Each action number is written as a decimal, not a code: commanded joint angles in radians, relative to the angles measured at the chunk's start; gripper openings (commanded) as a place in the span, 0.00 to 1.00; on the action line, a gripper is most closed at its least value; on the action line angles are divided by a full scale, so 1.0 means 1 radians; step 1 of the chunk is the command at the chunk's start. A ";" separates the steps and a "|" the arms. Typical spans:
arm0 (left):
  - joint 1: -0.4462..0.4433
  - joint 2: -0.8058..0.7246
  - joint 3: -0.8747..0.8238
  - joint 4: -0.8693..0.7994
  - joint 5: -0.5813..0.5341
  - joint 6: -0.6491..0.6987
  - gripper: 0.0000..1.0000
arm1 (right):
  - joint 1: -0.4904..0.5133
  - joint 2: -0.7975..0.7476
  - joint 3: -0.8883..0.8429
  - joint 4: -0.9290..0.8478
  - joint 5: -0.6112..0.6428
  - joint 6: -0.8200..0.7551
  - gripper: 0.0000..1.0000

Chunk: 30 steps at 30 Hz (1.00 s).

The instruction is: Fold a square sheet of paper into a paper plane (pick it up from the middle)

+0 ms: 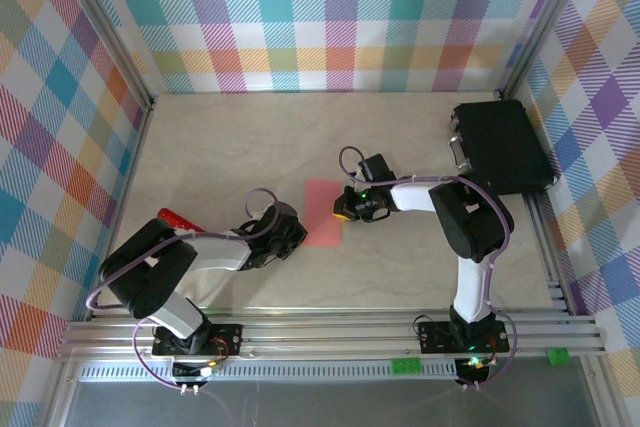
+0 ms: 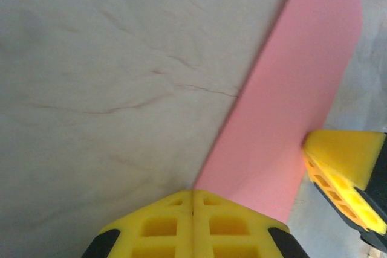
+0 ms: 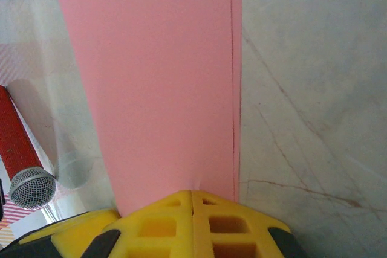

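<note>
The sheet of paper (image 1: 322,209) lies flat on the table (image 1: 220,137), well to the left of the black case (image 1: 500,147) and a little nearer the arms' bases than the case is. It is a narrow pink rectangle with square ends. In the top view its long axis runs from the near edge of the table toward the back wall, roughly parallel to the case's long side. In the right wrist view a thin straight line runs the length of the paper (image 3: 157,77) just inside one long edge, where two layers lie almost flush.

The right claw (image 1: 345,211) comes in from the case's side and meets the long edge of the paper that faces the case. Its yellow fingers (image 3: 151,225) are pressed together with the paper running in under their tips, and a small pucker sits at the seam, so it is pinching the sheet.

The left claw (image 1: 300,235) is at the corner of the paper farthest from the case, on the near side. Its fingers (image 2: 157,225) are also closed tight, with the edge of the paper (image 2: 290,89) meeting their seam. I cannot tell whether any paper is caught between them.

A red-handled microphone (image 1: 178,218) lies farther still from the case, beyond the left arm.
</note>
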 commanded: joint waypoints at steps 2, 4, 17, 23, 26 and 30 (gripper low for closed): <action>0.021 -0.083 -0.038 -0.208 -0.087 0.012 0.00 | -0.014 0.180 -0.088 -0.285 0.374 -0.052 0.00; 0.024 -0.118 -0.019 -0.223 -0.069 0.052 0.00 | -0.014 0.166 -0.077 -0.288 0.356 -0.075 0.00; 0.097 -0.094 0.217 -0.321 0.204 0.352 0.13 | -0.011 -0.209 0.006 -0.295 0.015 -0.254 0.15; 0.112 0.010 0.300 -0.282 0.341 0.408 0.20 | -0.014 -0.389 -0.031 -0.363 0.151 -0.099 0.33; 0.112 0.052 0.335 -0.286 0.355 0.417 0.20 | -0.014 -0.449 -0.089 -0.374 0.177 -0.052 0.39; 0.114 0.125 0.386 -0.291 0.353 0.418 0.21 | -0.016 -0.485 -0.142 -0.363 0.138 -0.027 0.44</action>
